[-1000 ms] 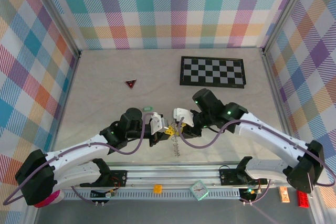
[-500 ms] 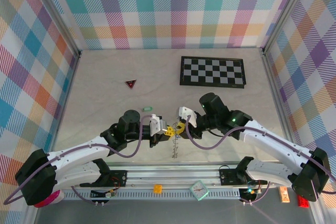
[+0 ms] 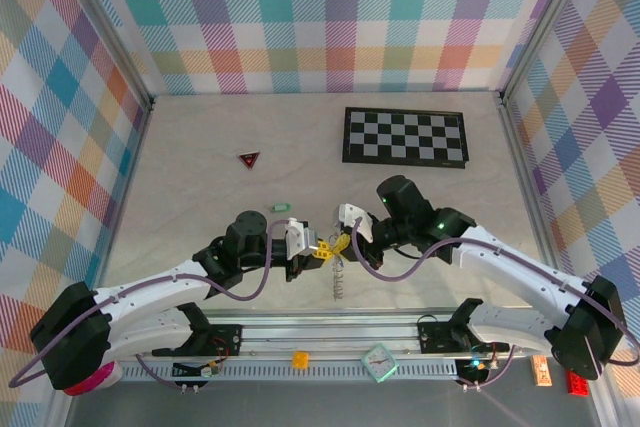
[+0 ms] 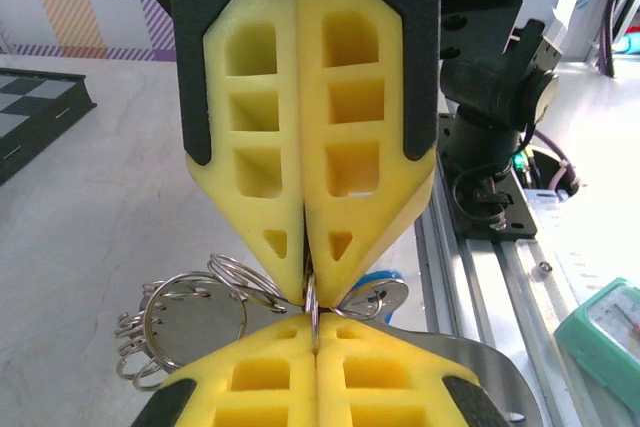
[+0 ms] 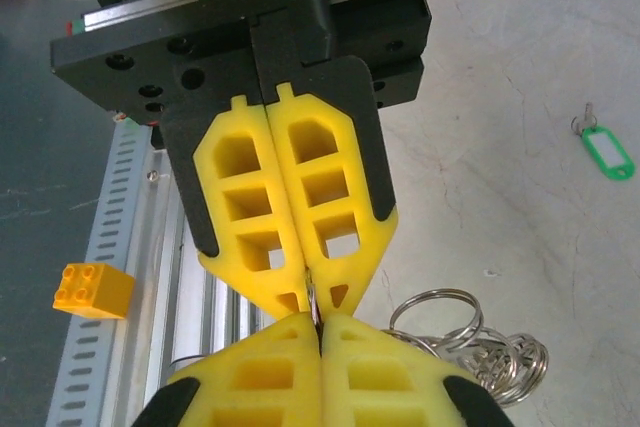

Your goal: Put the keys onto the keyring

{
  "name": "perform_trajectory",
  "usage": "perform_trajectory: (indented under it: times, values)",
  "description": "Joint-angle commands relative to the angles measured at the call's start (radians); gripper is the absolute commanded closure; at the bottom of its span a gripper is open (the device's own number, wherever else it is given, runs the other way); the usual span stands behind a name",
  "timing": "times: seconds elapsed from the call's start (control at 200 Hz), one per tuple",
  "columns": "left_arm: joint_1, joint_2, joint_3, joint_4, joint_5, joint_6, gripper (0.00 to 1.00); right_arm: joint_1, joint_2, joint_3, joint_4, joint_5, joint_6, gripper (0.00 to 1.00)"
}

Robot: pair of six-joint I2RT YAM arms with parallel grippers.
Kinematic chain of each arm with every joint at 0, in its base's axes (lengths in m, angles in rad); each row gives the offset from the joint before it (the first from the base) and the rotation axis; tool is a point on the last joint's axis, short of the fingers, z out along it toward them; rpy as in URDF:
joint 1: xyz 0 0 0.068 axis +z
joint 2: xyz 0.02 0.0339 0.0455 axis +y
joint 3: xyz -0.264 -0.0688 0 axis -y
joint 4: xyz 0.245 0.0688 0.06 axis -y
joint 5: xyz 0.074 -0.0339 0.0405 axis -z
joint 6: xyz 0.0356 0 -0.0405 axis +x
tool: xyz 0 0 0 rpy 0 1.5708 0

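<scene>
My left gripper and right gripper meet tip to tip well above the table's near edge. Both are shut on a thin metal ring seen edge-on in the seam of each pair of jaws. The keyring's grey band curves away to the lower right, and its silvery chain of small rings hangs beside the tips. The blue key head peeks out behind a round silver piece at the ring. The mint-green key lies apart on the table, and its green tag faces up.
The checkerboard lies at the back right, and the dark red triangle at the back left. Along the near edge runs an aluminium rail with a yellow brick and a small teal clock.
The right arm's wrist and elbow have shifted a little to the right. The left gripper has stayed shut on the ring, the right one has now closed on it too, and the chain still hangs below.
</scene>
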Motion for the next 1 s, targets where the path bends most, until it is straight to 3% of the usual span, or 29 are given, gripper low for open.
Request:
perform_trajectory:
  times: [0.0, 0.09, 0.335, 0.54, 0.685, 0.76, 0.845, 0.995]
  values:
    - [-0.012, -0.019, 0.012, 0.070, -0.016, 0.004, 0.80, 0.002, 0.015, 0.046, -0.041, -0.014, -0.048, 1.00]
    - [-0.013, -0.026, 0.035, -0.035, -0.050, 0.036, 0.74, 0.001, 0.023, 0.083, -0.112, 0.009, -0.097, 1.00]
    - [-0.013, 0.000, 0.092, -0.155, -0.059, 0.063, 0.77, 0.011, 0.099, 0.199, -0.273, 0.039, -0.195, 1.00]
    - [-0.013, 0.009, 0.122, -0.198, -0.045, 0.077, 0.83, 0.050, 0.159, 0.278, -0.374, 0.100, -0.260, 1.00]
    - [-0.012, 0.010, 0.136, -0.227, -0.040, 0.088, 1.00, 0.055, 0.161, 0.290, -0.379, 0.081, -0.262, 1.00]
    - [-0.012, 0.010, 0.134, -0.228, -0.036, 0.087, 1.00, 0.054, 0.132, 0.261, -0.327, 0.081, -0.227, 1.00]
    - [-0.013, 0.001, 0.124, -0.212, -0.034, 0.081, 1.00, 0.040, 0.064, 0.191, -0.238, 0.106, -0.169, 0.74]
    - [-0.013, -0.015, 0.096, -0.167, -0.027, 0.066, 1.00, 0.014, -0.069, 0.042, -0.090, 0.114, -0.058, 0.61]
